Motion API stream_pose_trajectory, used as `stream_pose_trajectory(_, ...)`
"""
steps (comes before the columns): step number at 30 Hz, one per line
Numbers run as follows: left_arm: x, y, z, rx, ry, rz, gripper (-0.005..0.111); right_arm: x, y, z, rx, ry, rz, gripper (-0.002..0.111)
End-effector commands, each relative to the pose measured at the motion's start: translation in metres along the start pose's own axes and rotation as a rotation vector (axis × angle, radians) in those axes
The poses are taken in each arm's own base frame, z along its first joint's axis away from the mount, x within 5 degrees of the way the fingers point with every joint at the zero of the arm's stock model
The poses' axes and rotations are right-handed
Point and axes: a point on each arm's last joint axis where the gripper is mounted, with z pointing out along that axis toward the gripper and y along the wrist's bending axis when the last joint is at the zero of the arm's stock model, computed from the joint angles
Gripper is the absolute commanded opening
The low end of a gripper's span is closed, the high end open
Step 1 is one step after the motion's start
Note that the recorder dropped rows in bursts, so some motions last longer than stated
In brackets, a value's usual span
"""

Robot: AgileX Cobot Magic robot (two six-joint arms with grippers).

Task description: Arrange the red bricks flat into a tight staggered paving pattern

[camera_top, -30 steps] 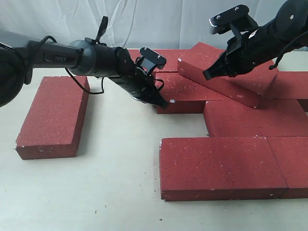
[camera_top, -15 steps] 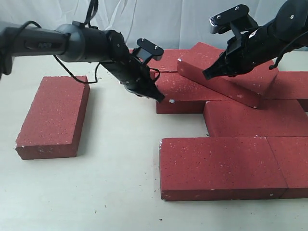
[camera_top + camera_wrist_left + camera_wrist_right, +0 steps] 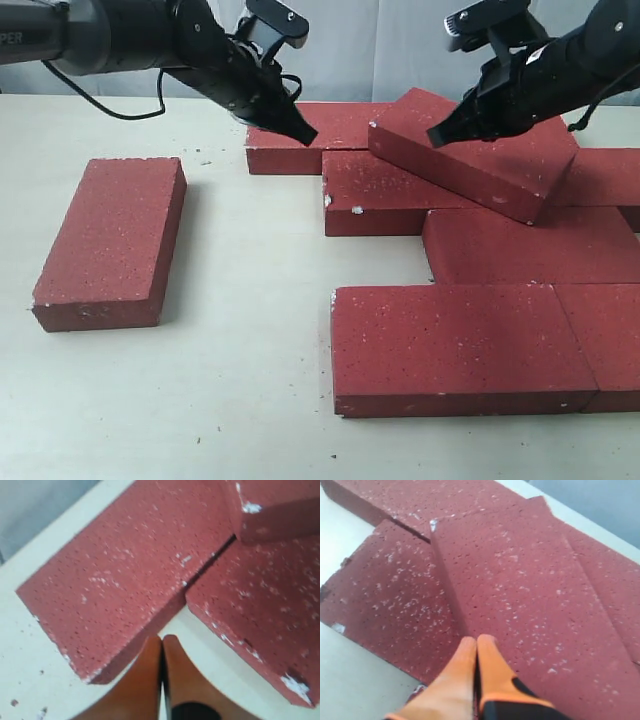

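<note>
Table: I see a pale beige tabletop [image 3: 240, 350] under everything.
Paved group: dark red speckled rectangular bricks [image 3: 460, 345] lie flat in staggered rows on the right.
Lone brick: one red block [image 3: 110, 240] lies flat, well apart on the left.
Tilted brick: one red slab [image 3: 470, 150] leans askew across the far rows.
Right gripper: my right gripper [image 3: 436, 137], fingers pressed together and empty, is at the slab's left end.
Left gripper: my left gripper [image 3: 306, 134], likewise pinched and empty, hovers over the far-left brick [image 3: 290, 155].
</note>
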Motion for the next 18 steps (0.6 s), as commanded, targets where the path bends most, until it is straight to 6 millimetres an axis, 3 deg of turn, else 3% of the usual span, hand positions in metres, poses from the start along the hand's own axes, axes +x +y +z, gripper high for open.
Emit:
stream_pose_trajectory(1,-0.008,0.004,0.009,-0.043,-0.089,-0.021,0.0,0.002,-0.031,-0.022,0.086,-0.038,0.073,-0.001)
stream_pose_trajectory(7,-0.02,0.009,0.027,-0.033,-0.097,-0.008,0.0,0.032,-0.076,-0.036,0.123,0.068,0.239,-0.001)
stream_pose_trajectory(11,-0.026,0.008,0.034,0.009,-0.08,-0.017,0.0,0.052,-0.094,-0.039,0.113,0.151,0.305,-0.001)
stream_pose_trajectory(18,-0.033,0.0,0.034,0.071,-0.077,-0.045,0.0,0.073,-0.121,-0.012,0.199,0.149,0.354,-0.001)
